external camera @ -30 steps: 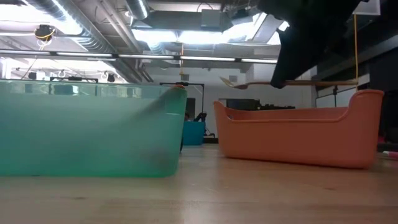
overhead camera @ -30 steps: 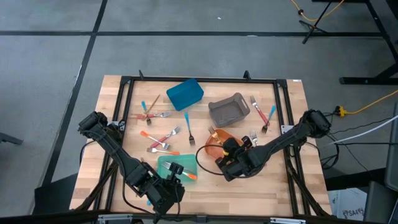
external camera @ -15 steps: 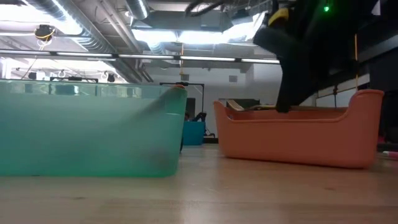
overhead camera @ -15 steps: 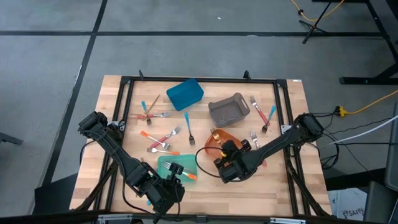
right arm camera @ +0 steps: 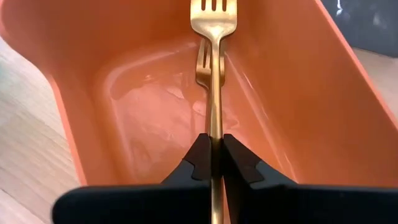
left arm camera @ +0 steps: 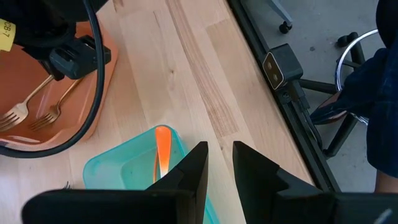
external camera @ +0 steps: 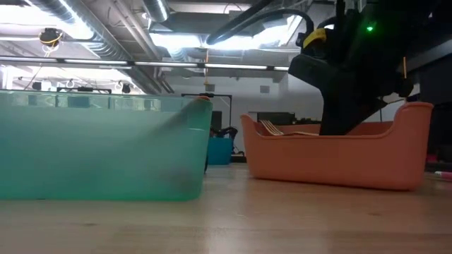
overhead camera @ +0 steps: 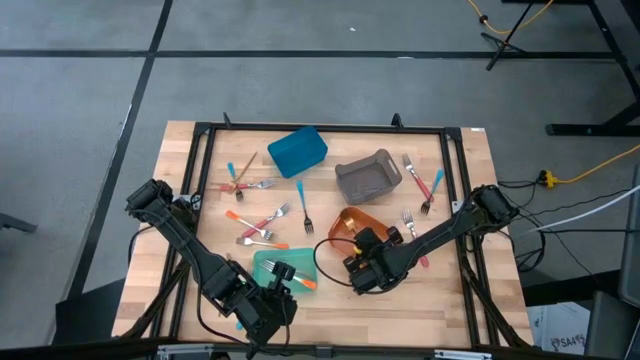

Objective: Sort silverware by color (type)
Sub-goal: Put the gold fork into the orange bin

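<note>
The right pincer is in the orange bin, shut on a gold fork running down the middle, with open bin floor on both sides. The left pincer hangs over the teal bin, blocking it. Loose forks clutter the tabletop between the left side and the blue bin; the front strip lies bare.

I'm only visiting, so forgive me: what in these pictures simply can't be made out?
- Teal bin, low view: its cloudy wall hides the contents; the left wrist and high views show an orange handle inside.
- Gold fork, right wrist view: its handle end is pinched behind the right gripper fingers.
- Loose forks, high view: too small to count tines.
- Person, left wrist view: cut off by the edge.
</note>
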